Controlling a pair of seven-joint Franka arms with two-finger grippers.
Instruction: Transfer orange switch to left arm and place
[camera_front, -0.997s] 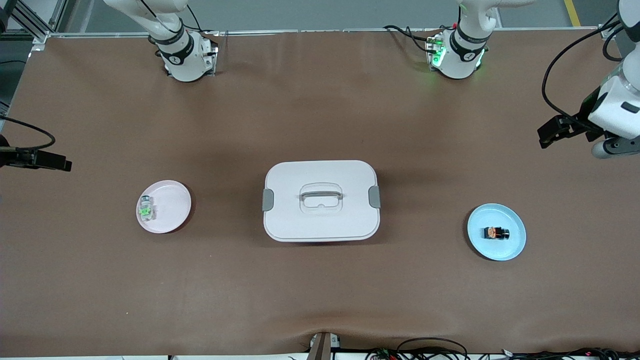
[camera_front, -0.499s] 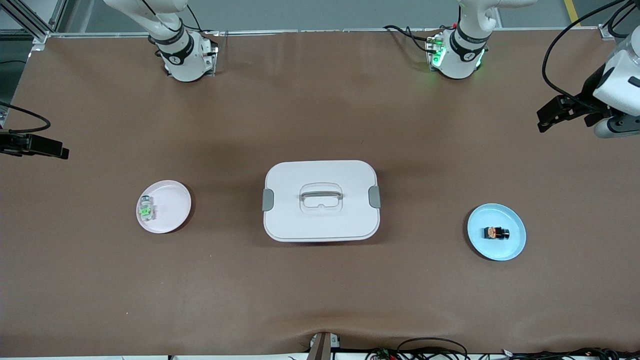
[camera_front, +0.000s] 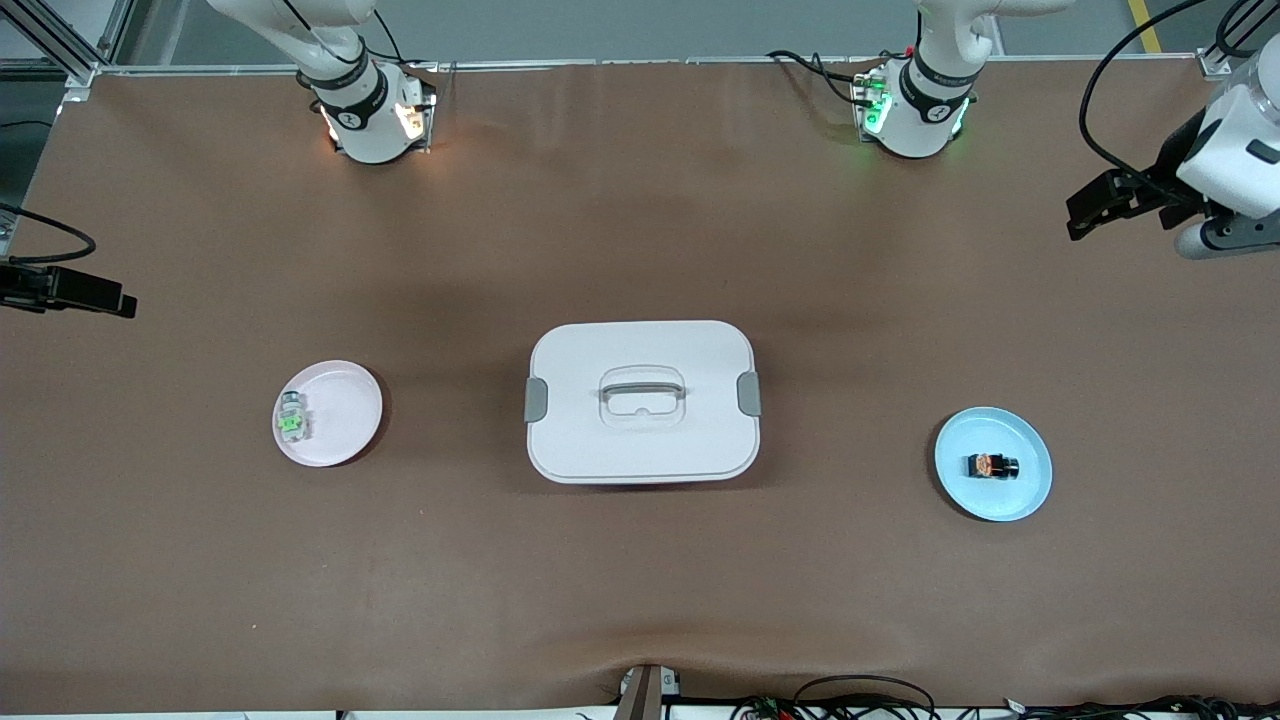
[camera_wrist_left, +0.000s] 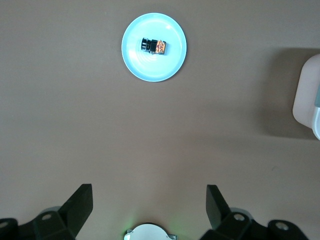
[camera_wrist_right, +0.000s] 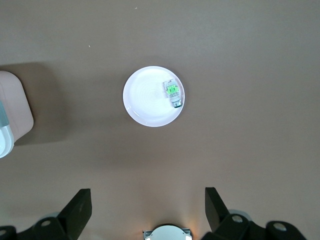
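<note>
The orange switch (camera_front: 992, 466), a tiny black block with an orange mark, lies on a blue plate (camera_front: 1027, 492) toward the left arm's end of the table. The left wrist view shows the switch (camera_wrist_left: 153, 46) on that plate (camera_wrist_left: 150, 71). My left gripper (camera_front: 1078, 212) is open and empty, high over bare table at that end; its jaws (camera_wrist_left: 149, 207) stand wide apart. My right gripper (camera_front: 118, 300) is open and empty over bare table at the right arm's end, jaws (camera_wrist_right: 148, 207) wide. The white box (camera_front: 641, 440) sits mid-table between the plates.
A pink plate (camera_front: 345, 395) near the right arm's end holds a clear-and-green component (camera_front: 291, 418), also in the right wrist view (camera_wrist_right: 172, 93). Box corners show in the left wrist view (camera_wrist_left: 306, 95) and the right wrist view (camera_wrist_right: 15, 105). Brown mat covers the table.
My left gripper has moved toward the base row, away from the blue plate. My right gripper shifted slightly the same way, then held still. The right base light turned orange.
</note>
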